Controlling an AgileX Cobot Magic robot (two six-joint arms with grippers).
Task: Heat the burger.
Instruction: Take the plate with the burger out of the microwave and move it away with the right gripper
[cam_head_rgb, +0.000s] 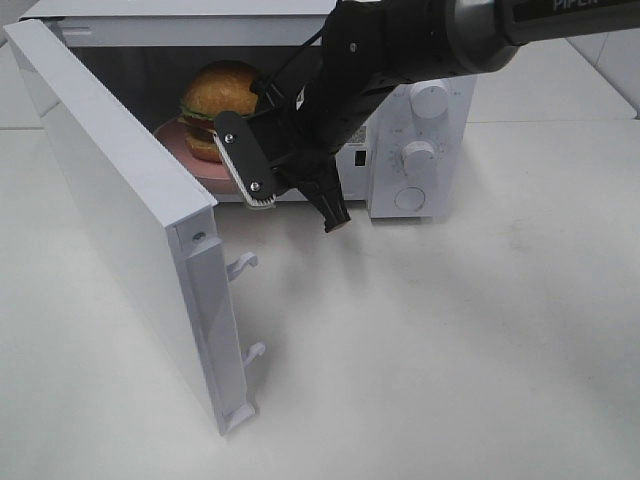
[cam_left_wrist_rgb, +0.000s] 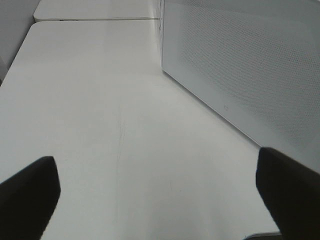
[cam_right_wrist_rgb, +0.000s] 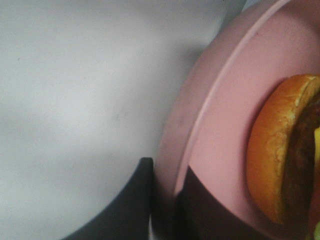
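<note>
Inside the open microwave (cam_head_rgb: 420, 120), at twelve o'clock on the surface (cam_head_rgb: 450, 340), the burger (cam_head_rgb: 215, 95) sits on its pink plate (cam_right_wrist_rgb: 220, 100). Right gripper (cam_right_wrist_rgb: 165, 200) fingers pinch the plate's rim; left gripper (cam_left_wrist_rgb: 160, 200) fingers spread wide, holding nothing.

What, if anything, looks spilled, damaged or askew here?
Nothing stands out. The burger sits upright and intact on the pink plate inside the microwave, whose door stands wide open. The right gripper is clamped on the plate's rim; no spill shows on the table.
</note>
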